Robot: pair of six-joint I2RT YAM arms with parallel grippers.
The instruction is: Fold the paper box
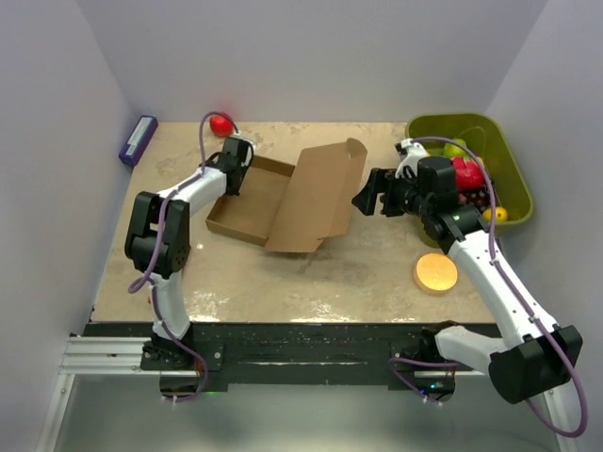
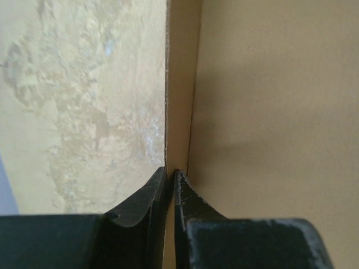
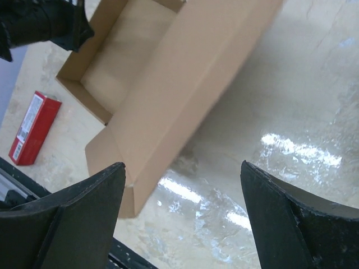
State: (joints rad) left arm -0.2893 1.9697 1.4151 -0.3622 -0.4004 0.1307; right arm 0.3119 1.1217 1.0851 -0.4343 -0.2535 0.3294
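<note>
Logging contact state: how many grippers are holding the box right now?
1. The left gripper is shut on a side wall of the paper box; the right gripper hangs open beside the lid, not gripping it.

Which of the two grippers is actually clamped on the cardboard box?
The left gripper: it is shut on the box at its side wall. The right gripper hangs open beside the lid, holding nothing.
</note>
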